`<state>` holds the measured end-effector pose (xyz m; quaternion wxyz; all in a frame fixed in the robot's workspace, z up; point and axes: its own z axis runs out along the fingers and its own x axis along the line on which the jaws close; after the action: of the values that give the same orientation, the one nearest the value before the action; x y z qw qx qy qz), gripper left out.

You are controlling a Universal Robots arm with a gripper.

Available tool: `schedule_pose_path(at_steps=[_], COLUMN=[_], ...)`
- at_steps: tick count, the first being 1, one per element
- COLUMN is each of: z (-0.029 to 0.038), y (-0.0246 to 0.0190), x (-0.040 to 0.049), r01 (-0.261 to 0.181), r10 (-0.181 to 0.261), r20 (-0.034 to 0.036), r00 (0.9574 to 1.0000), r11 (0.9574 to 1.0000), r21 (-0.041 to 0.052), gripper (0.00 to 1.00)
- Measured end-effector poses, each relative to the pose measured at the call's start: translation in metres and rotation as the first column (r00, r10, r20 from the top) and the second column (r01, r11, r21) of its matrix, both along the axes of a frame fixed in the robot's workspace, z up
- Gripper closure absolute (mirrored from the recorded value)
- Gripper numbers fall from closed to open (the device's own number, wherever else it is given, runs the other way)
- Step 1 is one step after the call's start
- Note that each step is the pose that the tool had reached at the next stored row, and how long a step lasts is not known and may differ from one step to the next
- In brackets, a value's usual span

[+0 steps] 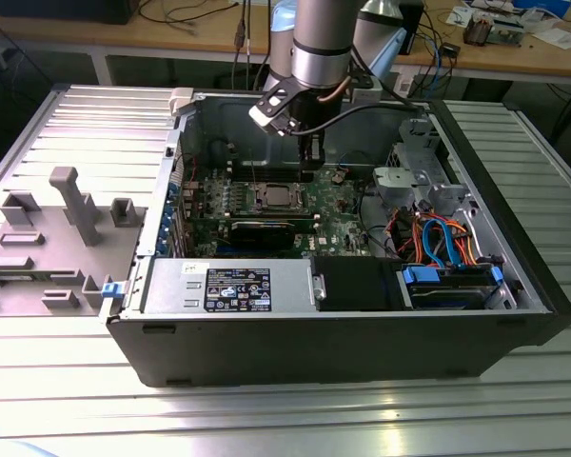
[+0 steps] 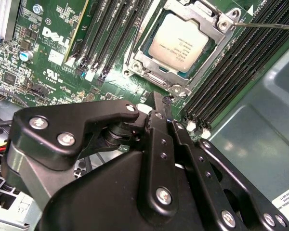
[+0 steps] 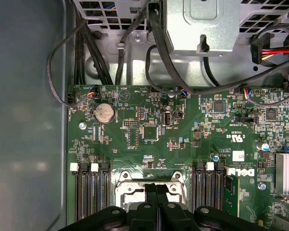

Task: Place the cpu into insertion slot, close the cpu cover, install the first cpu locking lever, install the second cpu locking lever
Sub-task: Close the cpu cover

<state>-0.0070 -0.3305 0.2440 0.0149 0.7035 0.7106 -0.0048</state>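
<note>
The metal top of the cpu (image 2: pixel 180 45) is showing dull silver-grey, the cpu cover (image 2: pixel 159 77) is gleaming as bare silvery metal, the green motherboard (image 3: pixel 183 120) is shining slightly glossy, the claw (image 2: pixel 158 98) is looking matt black, and the ribbed metal surface (image 1: pixel 266 419) is reflecting light.

Clear approach from above onto the cpu (image 2: pixel 179 42). Memory slots (image 2: pixel 241 67) flank it on two sides; a thin lever (image 2: pixel 265 25) juts from one corner (lying across those slots). Cables (image 3: pixel 155 33) crowd the green board (image 3: pixel 111 154) edge.
</note>
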Motion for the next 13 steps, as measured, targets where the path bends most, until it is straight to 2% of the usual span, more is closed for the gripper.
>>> schedule_pose_path(at_steps=[13], z=[-0.0001], y=[-0.0001], x=[-0.0018], r01=[0.0], r10=[0.0], r20=[-0.0003], r00=[1.0], r11=[1.0], r21=[0.0002], gripper=[0.89])
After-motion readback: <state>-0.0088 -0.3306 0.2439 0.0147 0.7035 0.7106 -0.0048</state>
